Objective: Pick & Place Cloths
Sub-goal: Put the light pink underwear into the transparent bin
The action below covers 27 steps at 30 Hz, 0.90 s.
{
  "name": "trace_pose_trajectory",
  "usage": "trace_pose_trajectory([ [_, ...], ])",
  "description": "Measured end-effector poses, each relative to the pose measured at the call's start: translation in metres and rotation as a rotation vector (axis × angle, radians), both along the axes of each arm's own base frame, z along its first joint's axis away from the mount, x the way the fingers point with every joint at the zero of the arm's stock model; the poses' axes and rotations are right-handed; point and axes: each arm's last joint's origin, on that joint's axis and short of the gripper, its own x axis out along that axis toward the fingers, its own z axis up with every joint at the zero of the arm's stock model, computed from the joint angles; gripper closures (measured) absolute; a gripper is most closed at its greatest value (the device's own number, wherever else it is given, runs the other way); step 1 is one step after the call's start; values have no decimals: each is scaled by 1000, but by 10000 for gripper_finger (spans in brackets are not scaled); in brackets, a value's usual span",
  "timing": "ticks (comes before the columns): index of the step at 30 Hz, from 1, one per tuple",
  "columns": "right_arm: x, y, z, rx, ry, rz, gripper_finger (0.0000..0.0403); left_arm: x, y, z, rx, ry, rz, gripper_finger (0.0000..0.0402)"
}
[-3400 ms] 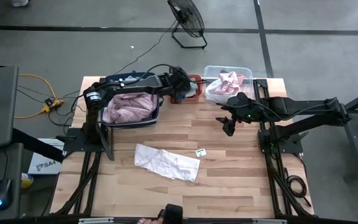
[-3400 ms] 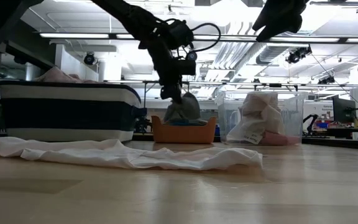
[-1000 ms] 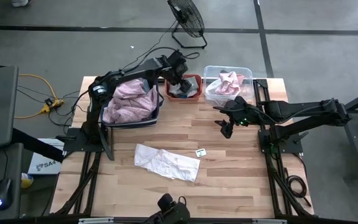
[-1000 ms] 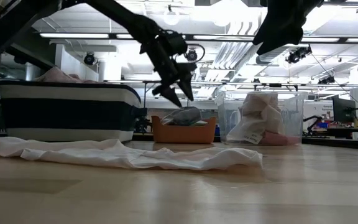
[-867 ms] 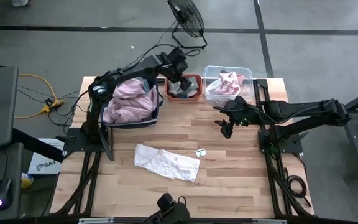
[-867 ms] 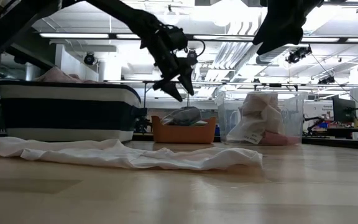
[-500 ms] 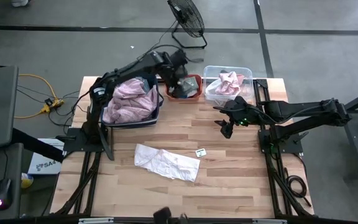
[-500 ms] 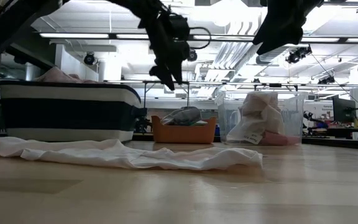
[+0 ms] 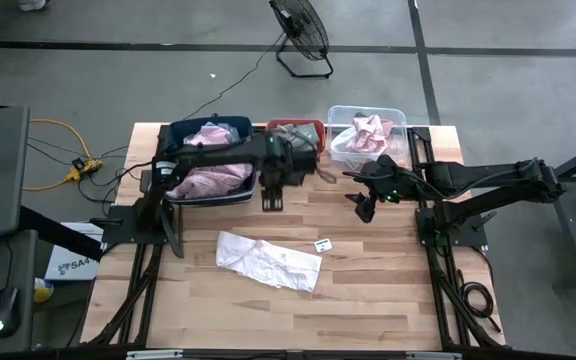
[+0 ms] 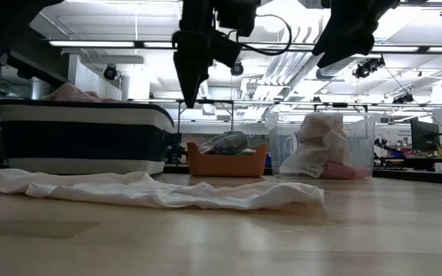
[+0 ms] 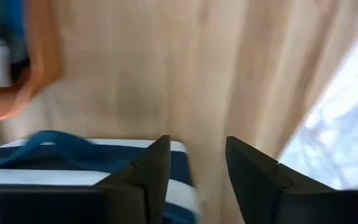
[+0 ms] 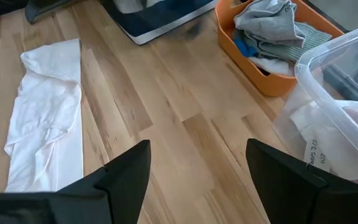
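A crumpled white cloth lies flat on the wooden table near its middle, also in the low view and the right wrist view. A grey-green cloth lies heaped in the orange bin. Pale pink cloth fills the navy bin. My left gripper hangs above bare table beside the navy bin's right corner, pointing down, open and holding nothing. My right gripper waits open above the table's right part.
A clear plastic bin with pink and white cloth stands at the far right, next to the orange bin. A small white tag lies right of the white cloth. Bare wood stretches along the table's near edge and right side.
My left gripper has swung from above the orange bin toward the table's near edge and a little left, tipping until it points straight down and rolling about its own line. Its fingers stand farther apart than before. The grey-green cloth has come down into the orange bin; the other cloths have stayed in place.
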Motion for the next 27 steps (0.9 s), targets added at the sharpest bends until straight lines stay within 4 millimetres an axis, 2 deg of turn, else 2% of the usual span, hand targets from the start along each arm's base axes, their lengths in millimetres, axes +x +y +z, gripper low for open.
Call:
trace_pose_trajectory([
  [5,0,1,0,18,1,19,147,2,-32,-14,-9,59,-43,281],
  [12,-1,6,-1,13,18,44,147,-10,-73,-48,-6,158,-137,289],
  [20,-1,12,-1,9,18,70,147,-46,-116,-63,-12,66,-266,289],
  [23,-1,13,-1,8,18,75,147,-62,-131,-67,-10,68,-386,289],
  [27,-1,13,-1,7,18,77,147,-72,-144,-78,-9,77,-542,289],
])
